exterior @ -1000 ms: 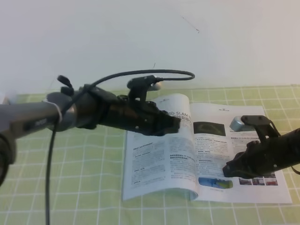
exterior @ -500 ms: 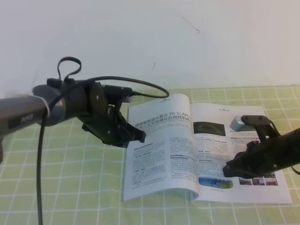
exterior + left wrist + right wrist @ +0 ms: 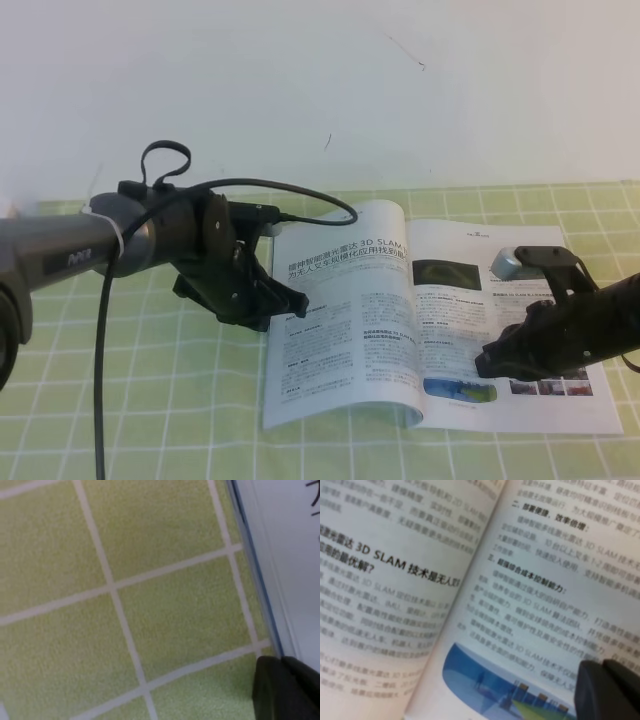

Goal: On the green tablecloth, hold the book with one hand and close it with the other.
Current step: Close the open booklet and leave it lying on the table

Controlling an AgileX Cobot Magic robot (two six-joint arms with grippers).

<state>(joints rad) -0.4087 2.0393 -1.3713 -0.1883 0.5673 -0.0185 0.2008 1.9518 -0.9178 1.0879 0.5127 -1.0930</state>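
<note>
Here, on your left, the left gripper sits low over the green tablecloth, its tip right at the left edge of the book; you cannot tell whether its jaws are apart or together. Its wrist view gives you mostly cloth, with the book's edge at the right. The book lies open in the middle of the cloth, left page arching up. On your right, the right gripper rests on the right-hand page; its jaw state is likewise unreadable.
</note>
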